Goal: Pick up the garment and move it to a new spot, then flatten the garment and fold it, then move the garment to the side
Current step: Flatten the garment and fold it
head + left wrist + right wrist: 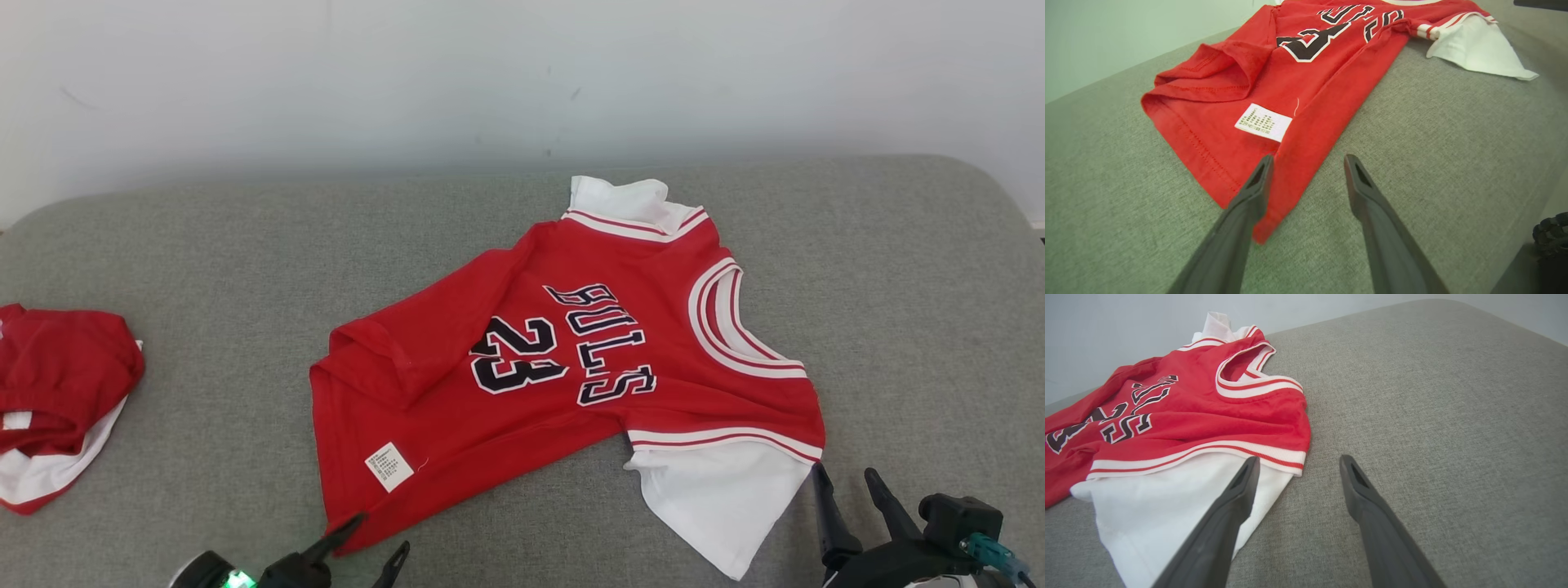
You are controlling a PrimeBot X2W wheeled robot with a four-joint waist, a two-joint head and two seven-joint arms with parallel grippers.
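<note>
A red jersey-style garment point(563, 359) with white sleeves, dark lettering and the number 23 lies spread on the grey cushioned surface point(245, 261), its neckline toward the right and its hem toward the left. Part of the hem is folded over. My left gripper point(382, 535) stands open at the garment's near hem corner point(1267, 226), which lies between its fingers. The open right gripper point(845, 482) hovers beside the near white sleeve point(1167, 510), its left finger point(1237, 494) over the sleeve's edge. Nothing is held.
A second red and white garment point(57, 392) lies bunched at the surface's left edge. A pale wall point(490, 82) rises behind the surface. Bare grey fabric stretches to the right of the jersey point(1433, 396).
</note>
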